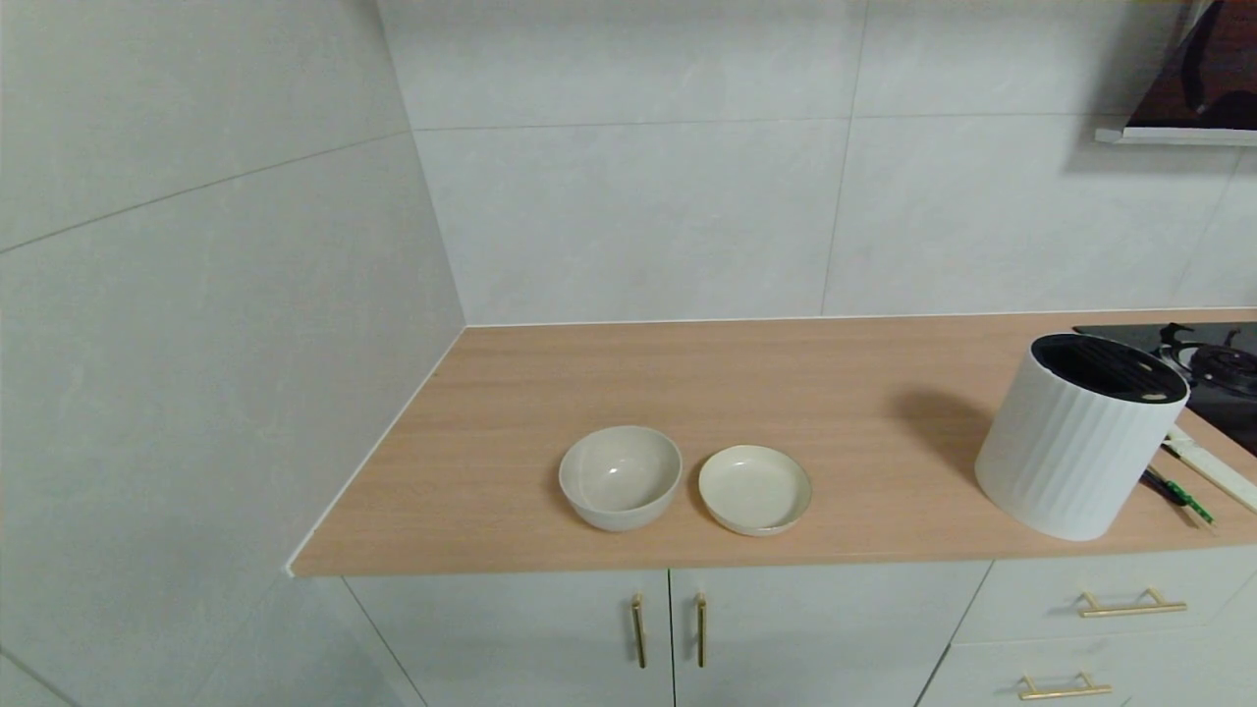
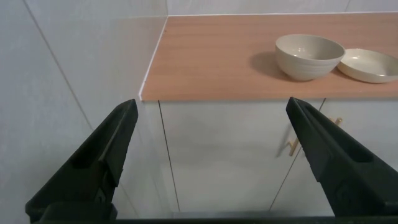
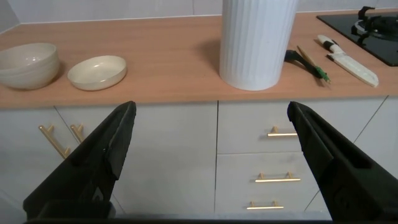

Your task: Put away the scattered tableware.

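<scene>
**Wood countertop bears bowl and dish as left gripper and right gripper gape**

Grey tiled walls meet at the corner behind the countertop. The cream bowl sits near its front edge, and the shallow dish lies just beside it on the right, a narrow gap between them. Farther right a white ribbed holder stands upright. Green-tipped chopsticks and a white knife lie flat on the wood beside it, close to a black hob. The left gripper hangs above counter level in front of the white cabinet doors, fingers spread wide, gripping nothing. The right gripper hangs before the drawers, fingers likewise wide apart, touching nothing
</scene>
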Robot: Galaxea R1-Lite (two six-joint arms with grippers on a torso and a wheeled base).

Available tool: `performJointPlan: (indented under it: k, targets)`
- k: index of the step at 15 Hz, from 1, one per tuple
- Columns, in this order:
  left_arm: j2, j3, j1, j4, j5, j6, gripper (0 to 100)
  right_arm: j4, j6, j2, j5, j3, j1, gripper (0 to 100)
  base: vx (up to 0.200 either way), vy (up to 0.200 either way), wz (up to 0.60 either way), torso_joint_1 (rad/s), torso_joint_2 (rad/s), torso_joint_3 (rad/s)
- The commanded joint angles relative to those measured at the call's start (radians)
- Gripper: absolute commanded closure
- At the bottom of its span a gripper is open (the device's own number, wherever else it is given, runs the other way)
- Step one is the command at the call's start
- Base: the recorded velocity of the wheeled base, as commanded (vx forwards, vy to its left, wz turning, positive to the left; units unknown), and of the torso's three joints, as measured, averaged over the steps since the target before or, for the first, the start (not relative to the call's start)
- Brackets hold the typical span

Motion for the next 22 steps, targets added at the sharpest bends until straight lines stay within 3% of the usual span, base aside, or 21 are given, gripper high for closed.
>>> performJointPlan:
  k: [1,8,22]
  targets:
    - [0.000,-0.001,0.000,0.000,0.000,-0.001,0,0.000,0.000,0.002,0.001,0.000,0.000,0,0.000,0.000,0.00,0.000,0.00,0.000]
    - [0.000,0.001,0.000,0.000,0.000,-0.001,0,0.000,0.000,0.002,0.001,0.000,0.000,0,0.000,0.000,0.00,-0.029,0.06,0.031]
    - [0.000,0.001,0.000,0.000,0.000,-0.001,0,0.000,0.000,0.002,0.001,0.000,0.000,0,0.000,0.000,0.00,-0.233,0.51,0.279]
